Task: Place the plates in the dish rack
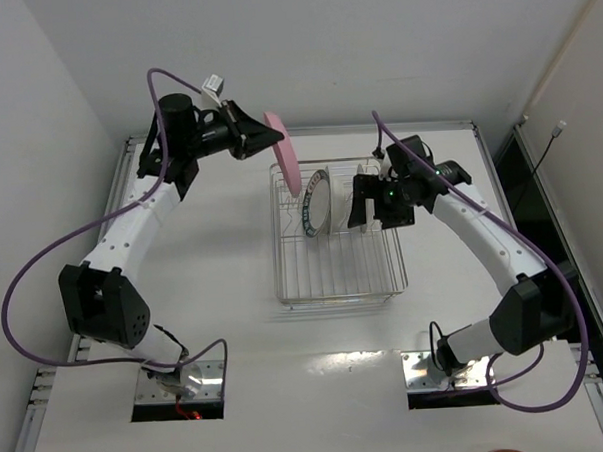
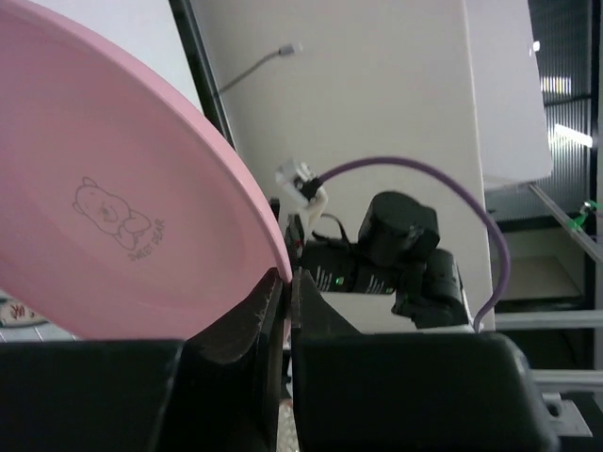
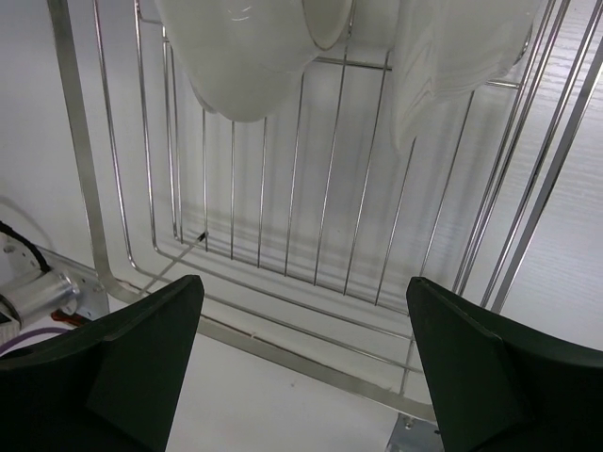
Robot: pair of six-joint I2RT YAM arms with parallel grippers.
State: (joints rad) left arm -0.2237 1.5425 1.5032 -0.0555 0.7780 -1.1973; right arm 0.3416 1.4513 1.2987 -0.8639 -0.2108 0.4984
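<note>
Top external view: on the white tabletop (image 1: 236, 329) sits the silver wire rack (image 1: 336, 285), a rectangular basket. At its far end a round blue-rimmed plate (image 1: 314, 203) stands on edge among the tines, with white plates (image 3: 245, 56) beside it. The right jaws hang spread wide over the rack, just beside those plates. Farther back, the left jaws pinch the rim of the smooth pink plate (image 1: 283, 152), tilted on edge above the rack's far left corner, with a small bear (image 2: 111, 215) printed on it.
</note>
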